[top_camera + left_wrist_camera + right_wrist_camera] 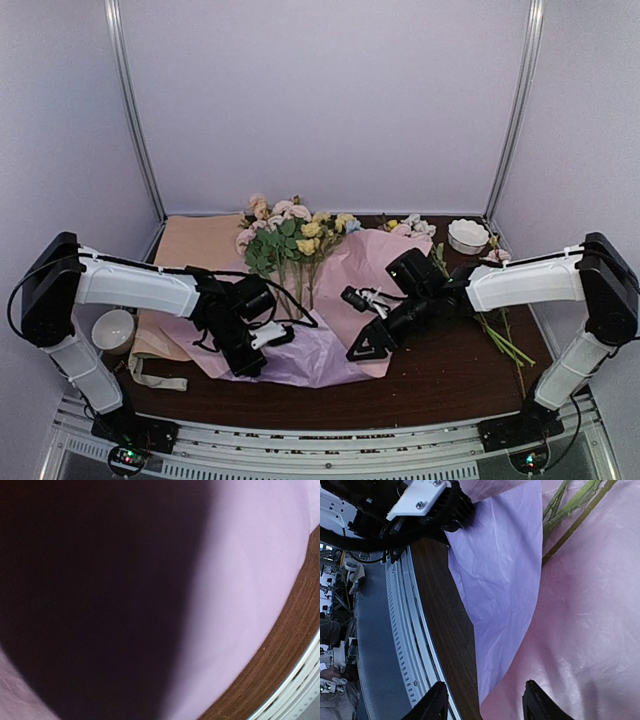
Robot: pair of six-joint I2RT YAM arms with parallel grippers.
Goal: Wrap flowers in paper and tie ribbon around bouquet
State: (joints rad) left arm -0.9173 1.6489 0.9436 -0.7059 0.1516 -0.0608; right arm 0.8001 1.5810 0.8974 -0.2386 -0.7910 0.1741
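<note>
Nothing legible to call here: no text, label, brand, number or sign can be read in any of the three views. The paper [335,345] shows plain lilac and pink faces. The ribbon [150,378] is too small in the top view for any lettering to be made out.

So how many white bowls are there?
2. One white bowl is at the left edge; the other bowl is at the back right. More may be hidden.
</note>
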